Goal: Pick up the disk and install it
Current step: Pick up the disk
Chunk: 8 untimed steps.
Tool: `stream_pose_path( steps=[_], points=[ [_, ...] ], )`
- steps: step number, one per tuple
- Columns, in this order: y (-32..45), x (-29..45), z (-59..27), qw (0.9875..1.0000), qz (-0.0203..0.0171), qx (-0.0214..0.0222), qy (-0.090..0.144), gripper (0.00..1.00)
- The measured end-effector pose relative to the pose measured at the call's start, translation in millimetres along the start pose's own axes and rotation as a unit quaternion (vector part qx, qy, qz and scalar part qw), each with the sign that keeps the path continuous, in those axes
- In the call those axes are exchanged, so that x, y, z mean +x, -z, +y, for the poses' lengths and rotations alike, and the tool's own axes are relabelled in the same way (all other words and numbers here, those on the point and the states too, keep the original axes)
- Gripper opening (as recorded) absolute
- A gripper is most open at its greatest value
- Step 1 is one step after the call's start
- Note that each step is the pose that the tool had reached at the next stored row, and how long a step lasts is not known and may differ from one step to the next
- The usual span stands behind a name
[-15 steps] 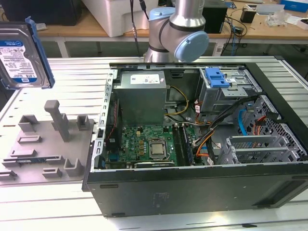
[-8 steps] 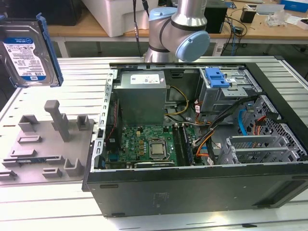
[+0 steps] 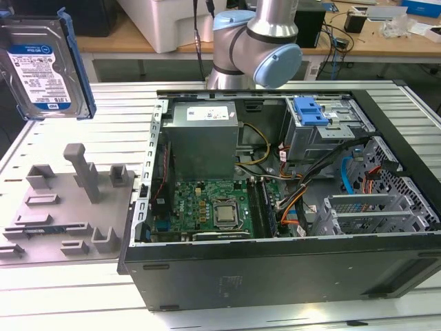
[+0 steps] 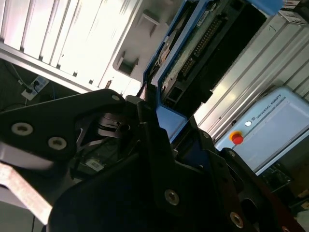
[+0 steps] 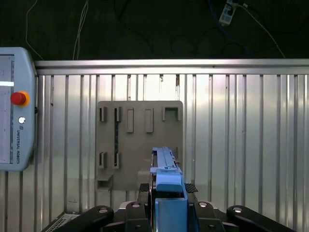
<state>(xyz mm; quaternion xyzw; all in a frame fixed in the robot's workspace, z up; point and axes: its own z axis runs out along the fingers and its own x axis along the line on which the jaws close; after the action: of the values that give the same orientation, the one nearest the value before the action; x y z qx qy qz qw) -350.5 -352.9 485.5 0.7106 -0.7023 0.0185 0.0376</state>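
Note:
The disk, a silver hard drive with a blue-and-white label in a blue plastic carrier frame, hangs upright in the air at the exterior view's upper left, above the grey fixture plate. In the first wrist view my gripper is shut on the carrier's blue edge, which sticks out from between the black fingers over the plate. In the second wrist view the disk shows its underside, and the gripper clamps its near end.
An open computer case lies at the exterior view's right, with a motherboard, cables and a grey metal cage with a blue latch. The arm's base stands behind it. A teach pendant lies on the slatted metal table beside the plate.

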Motion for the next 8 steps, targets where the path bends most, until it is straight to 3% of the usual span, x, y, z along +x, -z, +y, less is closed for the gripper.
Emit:
stream_pose_path(
  steps=[8],
  points=[
    [7.2, 15.8, -22.5, 1.0000, 0.0000, -0.0042, 0.000, 0.37]
  ],
)
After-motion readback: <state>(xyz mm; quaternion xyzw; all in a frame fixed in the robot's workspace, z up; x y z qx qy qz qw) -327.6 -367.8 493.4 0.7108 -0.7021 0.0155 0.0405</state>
